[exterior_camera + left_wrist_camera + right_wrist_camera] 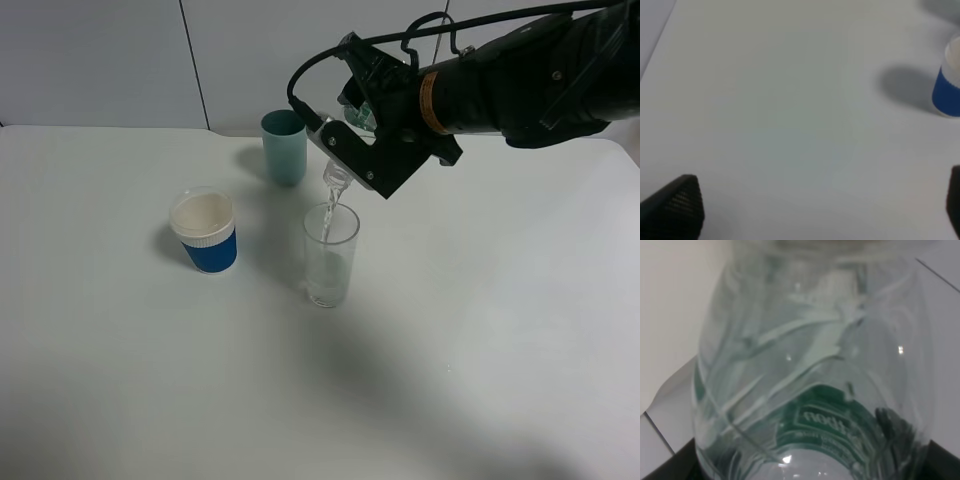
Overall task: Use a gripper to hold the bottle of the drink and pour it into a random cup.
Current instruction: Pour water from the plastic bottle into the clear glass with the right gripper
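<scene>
While the right gripper (366,136) hangs above the middle of the table (480,330), its black fingers are clamped on the bottle (337,180), jaws drawn in tight against the clear plastic body.

Bottle orientation: tipped well past level. The long axis runs from the base, up and to the right inside the gripper, down and to the left to the open mouth. The mouth is the lowest point and faces downward, just above the rim of the clear glass (330,262) without touching it. Most of the body is hidden by the gripper in the high view; only the neck and a greenish patch show.

A thin stream (329,213) of clear liquid falls from the mouth into the glass. The level in the glass cannot be read.

Right wrist view: the bottle (810,365) fills the picture, ribbed shoulder outward, green label (832,422) on the side away from the camera.

Glass stands upright. The teal cup (284,147) is behind it and slightly left; the blue-sleeved paper cup (205,233) is to its left. All three are apart.

Left gripper (815,212): fingertips (675,206) far apart, spread wide, nothing between them, over bare table, with the paper cup (947,85) at the edge of its view.
</scene>
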`<state>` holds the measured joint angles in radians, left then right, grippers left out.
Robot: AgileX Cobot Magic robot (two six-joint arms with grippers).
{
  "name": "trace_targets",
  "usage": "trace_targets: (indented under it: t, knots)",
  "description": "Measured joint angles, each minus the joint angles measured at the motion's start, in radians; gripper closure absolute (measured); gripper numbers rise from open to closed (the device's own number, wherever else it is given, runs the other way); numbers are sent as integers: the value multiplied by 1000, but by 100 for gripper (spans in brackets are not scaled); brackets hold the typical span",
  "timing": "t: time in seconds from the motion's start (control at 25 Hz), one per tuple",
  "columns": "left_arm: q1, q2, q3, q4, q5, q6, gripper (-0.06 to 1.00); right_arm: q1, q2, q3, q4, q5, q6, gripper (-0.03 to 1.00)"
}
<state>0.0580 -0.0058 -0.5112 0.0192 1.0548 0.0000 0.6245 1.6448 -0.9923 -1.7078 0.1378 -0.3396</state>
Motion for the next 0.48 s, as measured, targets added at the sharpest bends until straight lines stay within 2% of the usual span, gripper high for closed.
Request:
trace_targets:
  t: [0.48]
  knots:
    - [0,0,0,0,0,0,-4,0,0,0,0,0,-38,40]
